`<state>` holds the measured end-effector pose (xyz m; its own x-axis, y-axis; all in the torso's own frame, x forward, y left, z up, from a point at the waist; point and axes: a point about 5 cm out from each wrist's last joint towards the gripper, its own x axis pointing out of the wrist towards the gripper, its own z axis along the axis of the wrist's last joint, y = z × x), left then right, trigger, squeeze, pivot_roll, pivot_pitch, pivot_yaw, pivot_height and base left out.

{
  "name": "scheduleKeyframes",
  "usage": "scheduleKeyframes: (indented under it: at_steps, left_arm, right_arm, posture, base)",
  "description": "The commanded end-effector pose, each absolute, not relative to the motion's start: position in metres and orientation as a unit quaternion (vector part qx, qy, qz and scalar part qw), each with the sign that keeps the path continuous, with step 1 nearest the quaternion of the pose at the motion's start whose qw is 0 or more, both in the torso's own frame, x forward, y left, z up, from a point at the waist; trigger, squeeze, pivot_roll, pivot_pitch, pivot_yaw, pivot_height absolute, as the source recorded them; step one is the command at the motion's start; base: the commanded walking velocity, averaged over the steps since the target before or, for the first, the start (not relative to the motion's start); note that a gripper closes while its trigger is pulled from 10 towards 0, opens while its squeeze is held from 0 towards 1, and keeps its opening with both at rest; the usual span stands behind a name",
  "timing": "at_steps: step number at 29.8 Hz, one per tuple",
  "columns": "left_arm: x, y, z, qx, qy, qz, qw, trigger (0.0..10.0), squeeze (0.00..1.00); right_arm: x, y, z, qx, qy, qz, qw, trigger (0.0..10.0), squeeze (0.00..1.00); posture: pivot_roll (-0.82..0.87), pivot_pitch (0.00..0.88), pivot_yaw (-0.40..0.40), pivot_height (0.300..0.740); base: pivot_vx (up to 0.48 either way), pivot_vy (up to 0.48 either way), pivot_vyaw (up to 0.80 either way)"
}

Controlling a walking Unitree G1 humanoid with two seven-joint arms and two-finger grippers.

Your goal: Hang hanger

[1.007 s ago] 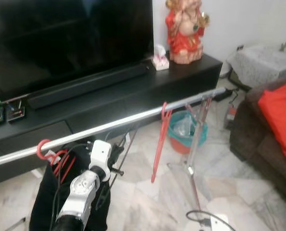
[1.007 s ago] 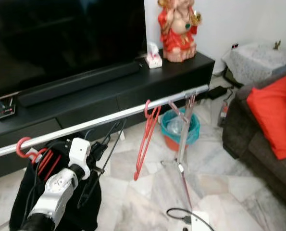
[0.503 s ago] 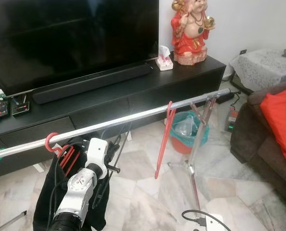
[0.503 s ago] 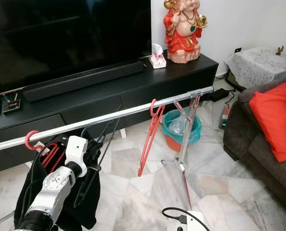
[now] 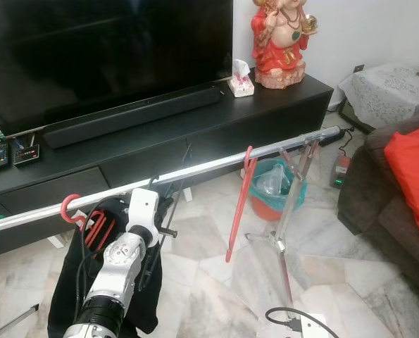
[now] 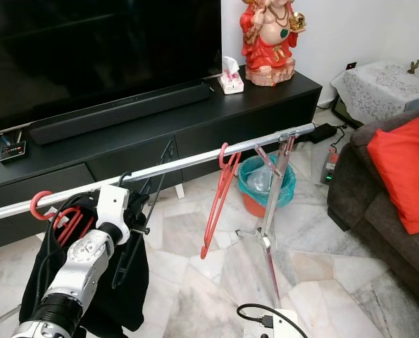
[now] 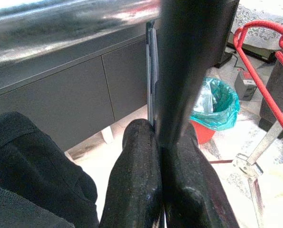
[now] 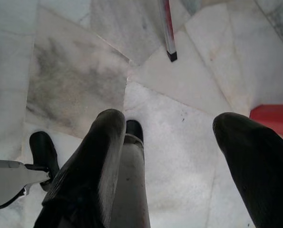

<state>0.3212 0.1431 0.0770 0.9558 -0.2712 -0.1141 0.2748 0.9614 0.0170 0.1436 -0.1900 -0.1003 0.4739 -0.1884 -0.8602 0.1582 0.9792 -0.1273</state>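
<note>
Moved: left gripper (image 5: 168, 211) has barely moved since a second ago, holding the black hanger's hook at the rail (image 5: 195, 167).
Left jaws: clenched on the black hanger (image 7: 151, 90), just under the rail.
Right gripper (image 8: 174, 156): jaws released, over the marble floor (image 8: 74, 80).
Rail: red hanger (image 5: 239, 204) near its right end, garment (image 5: 75, 282) on red hooks at the left.
</note>
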Motion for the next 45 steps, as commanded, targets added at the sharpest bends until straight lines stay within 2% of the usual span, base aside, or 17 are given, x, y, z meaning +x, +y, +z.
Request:
scheduleKeyframes:
  at_steps: [1,10,15,21,25,35,45]
  left_arm:
    - [0.324,0.142,0.079,0.024,0.060,-0.136,0.989,10.0,0.00]
    - [0.340,0.144,0.086,0.053,0.099,-0.083,0.990,10.0,0.00]
    - [0.346,0.138,0.091,0.049,0.106,-0.080,0.990,10.0,0.00]
    - [0.349,0.131,0.088,0.042,0.150,-0.071,0.985,10.0,0.00]
    - [0.347,0.127,0.073,0.022,0.215,-0.064,0.974,10.0,0.00]
    - [0.335,0.127,0.053,0.050,0.288,-0.122,0.949,10.0,0.00]
    - [0.333,0.128,0.051,0.065,0.303,-0.143,0.940,10.0,0.00]
  right_arm:
    - [0.140,-0.187,-0.102,-0.006,0.512,-0.108,0.852,10.0,0.00]
    - [0.141,-0.187,-0.102,-0.001,0.504,-0.103,0.858,10.0,0.00]
    - [0.142,-0.187,-0.101,0.001,0.502,-0.105,0.859,10.0,0.00]
    - [0.143,-0.186,-0.101,0.002,0.501,-0.104,0.859,10.0,0.00]
    - [0.144,-0.185,-0.101,0.003,0.502,-0.100,0.859,10.0,0.00]
    - [0.144,-0.180,-0.101,0.006,0.501,-0.093,0.861,10.0,0.00]
    - [0.145,-0.177,-0.101,0.011,0.500,-0.092,0.861,10.0,0.00]
  posture:
    - [-0.02,0.000,0.064,0.740]
    - [-0.01,0.000,0.061,0.740]
    - [-0.01,0.000,0.062,0.740]
    - [-0.01,0.000,0.067,0.740]
    - [-0.01,0.000,0.080,0.740]
    - [-0.01,0.000,0.111,0.740]
    - [0.00,0.000,0.128,0.740]
  base:
    - [0.000,0.000,0.00]
    - [0.000,0.000,0.00]
    - [0.000,0.000,0.00]
    - [0.000,0.000,0.00]
    - [0.000,0.000,0.00]
    - [0.000,0.000,0.00]
    - [0.000,0.000,0.00]
